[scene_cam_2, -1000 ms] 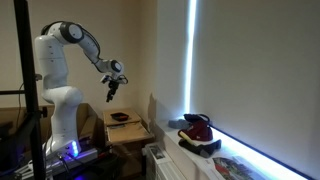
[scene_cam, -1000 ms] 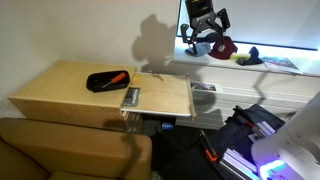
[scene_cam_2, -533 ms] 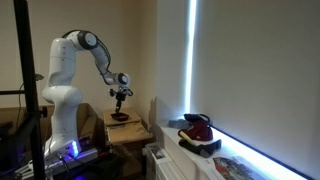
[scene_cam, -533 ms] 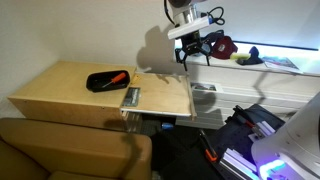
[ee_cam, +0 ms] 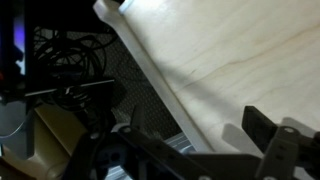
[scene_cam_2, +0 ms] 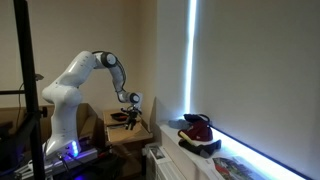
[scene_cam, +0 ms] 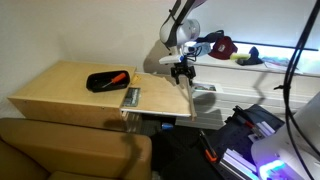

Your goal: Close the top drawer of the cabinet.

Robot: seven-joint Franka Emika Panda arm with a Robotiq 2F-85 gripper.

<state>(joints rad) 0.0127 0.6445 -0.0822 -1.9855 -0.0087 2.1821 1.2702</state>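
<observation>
Hovering with the gripper (scene_cam: 182,76), wide open and empty, just above the outer end of the top drawer (scene_cam: 160,100) (standing pulled out sideways from the cabinet (scene_cam: 60,92)); likely needing a push toward the cabinet.

tray (scene_cam: 106,80) on cabinet (scene_cam: 60,95) top, fingers (ee_cam: 268,132) over cabinet edge nr ledge (scene_cam: 245,68)

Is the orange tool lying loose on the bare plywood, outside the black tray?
No, in an exterior view the orange tool lies inside the black tray, which sits on top of the cabinet.
</observation>
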